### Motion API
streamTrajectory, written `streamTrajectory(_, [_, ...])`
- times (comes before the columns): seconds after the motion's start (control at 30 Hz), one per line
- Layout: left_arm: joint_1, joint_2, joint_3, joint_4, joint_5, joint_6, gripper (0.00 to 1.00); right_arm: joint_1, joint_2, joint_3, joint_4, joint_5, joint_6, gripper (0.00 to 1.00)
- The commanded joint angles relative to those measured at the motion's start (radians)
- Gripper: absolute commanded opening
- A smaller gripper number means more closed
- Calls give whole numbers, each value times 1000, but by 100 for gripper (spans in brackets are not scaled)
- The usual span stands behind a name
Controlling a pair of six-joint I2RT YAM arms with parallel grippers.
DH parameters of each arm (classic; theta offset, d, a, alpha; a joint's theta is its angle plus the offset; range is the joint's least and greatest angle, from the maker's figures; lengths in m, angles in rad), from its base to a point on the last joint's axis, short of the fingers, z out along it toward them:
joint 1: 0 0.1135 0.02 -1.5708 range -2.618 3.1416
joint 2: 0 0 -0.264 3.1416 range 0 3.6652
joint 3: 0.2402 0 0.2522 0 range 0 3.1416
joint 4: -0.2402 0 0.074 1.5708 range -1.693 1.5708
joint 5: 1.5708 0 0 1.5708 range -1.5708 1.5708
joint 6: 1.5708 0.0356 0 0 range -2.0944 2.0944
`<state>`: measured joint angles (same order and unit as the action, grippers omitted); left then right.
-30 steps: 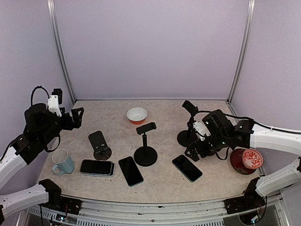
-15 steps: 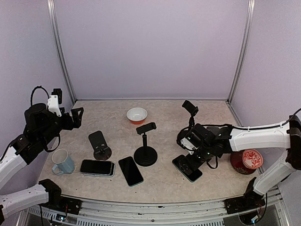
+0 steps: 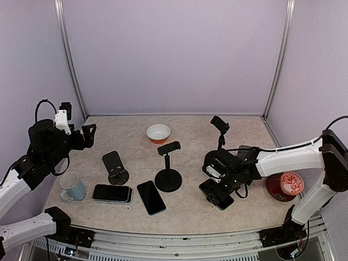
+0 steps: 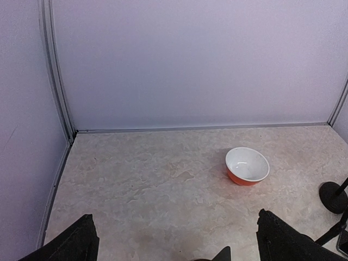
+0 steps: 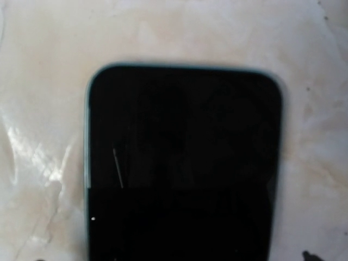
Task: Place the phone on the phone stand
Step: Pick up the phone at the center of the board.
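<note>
A dark phone with a teal rim (image 3: pixel 225 203) lies flat on the table at the right and fills the right wrist view (image 5: pixel 185 141). My right gripper (image 3: pixel 216 190) hangs low over it and covers most of it. Its jaws seem spread along the phone's two long edges, so I read it as open. Three black phone stands are in view: a clamp stand (image 3: pixel 167 175) in the middle, a flat-plate stand (image 3: pixel 115 167) on the left, and a tall stand (image 3: pixel 220 126) behind the right arm. My left gripper (image 3: pixel 87 136) is open and empty, raised at the far left (image 4: pixel 176 247).
A second dark phone (image 3: pixel 150 197) and a stacked phone (image 3: pixel 112 193) lie near the front. A light blue mug (image 3: pixel 72 187) stands at the left, an orange bowl (image 3: pixel 158 132) at the back, and a red patterned dish (image 3: pixel 287 185) at the right.
My right arm has swung left and forward and come down over the right phone. The left arm and the other objects have not moved.
</note>
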<state>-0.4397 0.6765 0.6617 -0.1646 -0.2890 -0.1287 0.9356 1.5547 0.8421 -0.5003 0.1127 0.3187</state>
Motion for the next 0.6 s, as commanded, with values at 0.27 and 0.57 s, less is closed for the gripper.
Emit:
streamTrajectory(0.27, [-1,-3,-10,9,-7,3,99,29,76,25,35,27,35,100])
streamTrajectory(0.57, [0,-9,-10,8,-9,3,99,30,102,24,43,38,50,92])
